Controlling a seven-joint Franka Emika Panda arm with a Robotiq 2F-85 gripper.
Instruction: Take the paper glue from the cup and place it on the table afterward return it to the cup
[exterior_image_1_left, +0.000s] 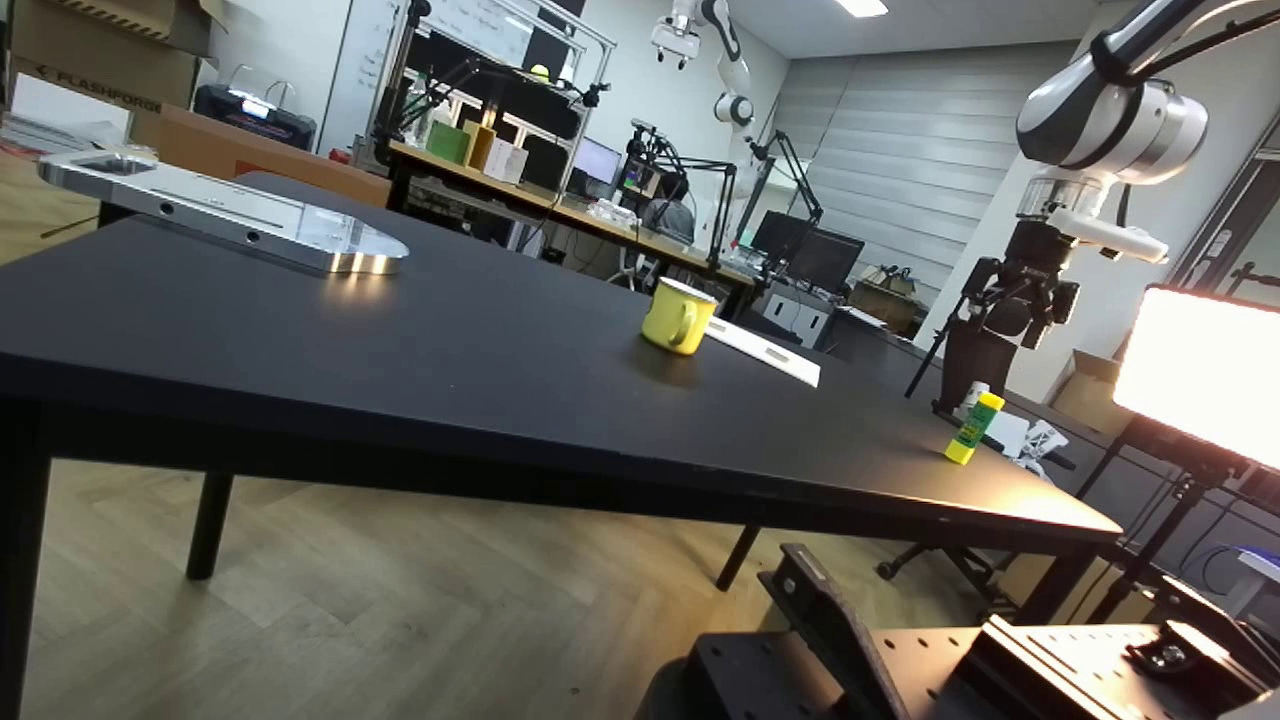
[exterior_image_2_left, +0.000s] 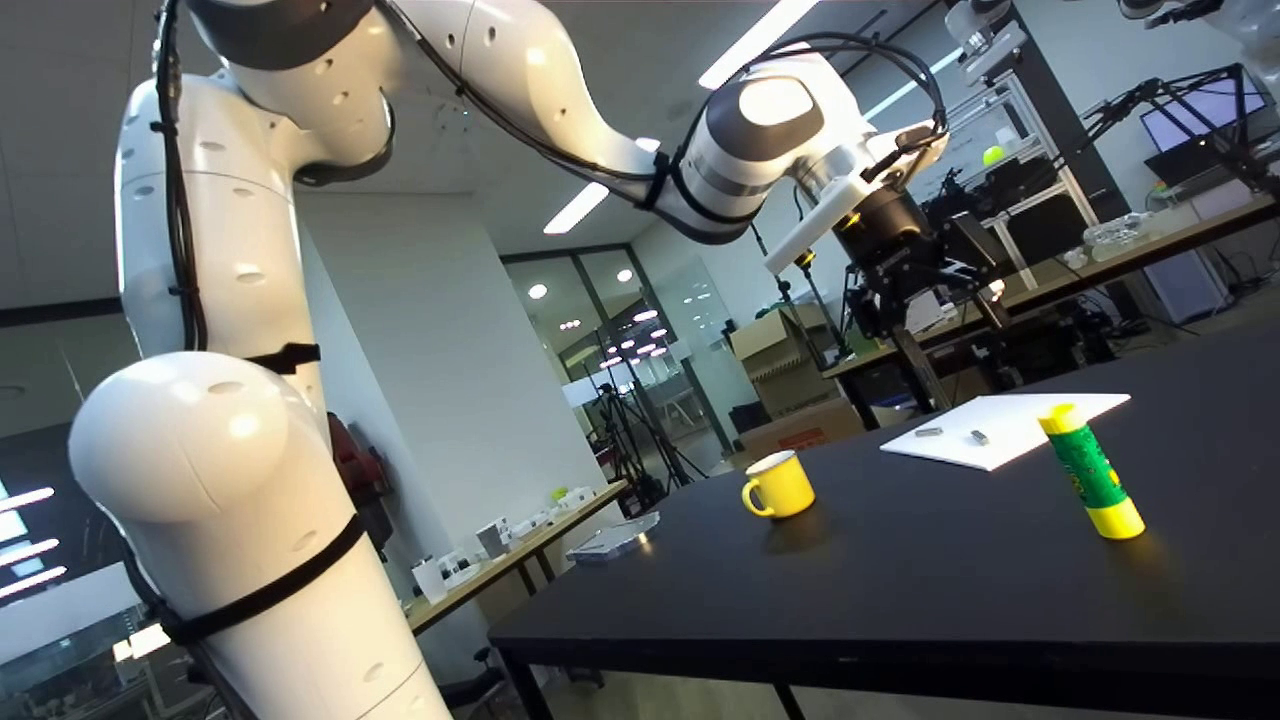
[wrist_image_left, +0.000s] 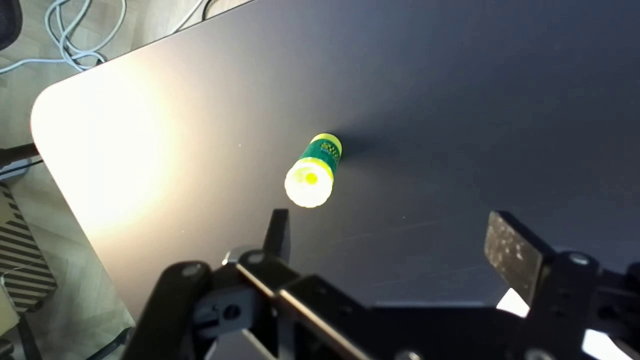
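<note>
Conceivably, the gripper (wrist_image_left: 387, 222), spread wide and empty above and to one side of the upright glue stick (wrist_image_left: 314, 169), could topple it by descending without centring first.

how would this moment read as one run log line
end effector: open, empty | glue stick: standing on table, outside cup | cup: upright | return to cup: not yet done

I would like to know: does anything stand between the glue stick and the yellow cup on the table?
In both exterior views, nothing visible stands on the straight path from the glue stick to the yellow cup; the white panel lies beyond it, not across.
</note>
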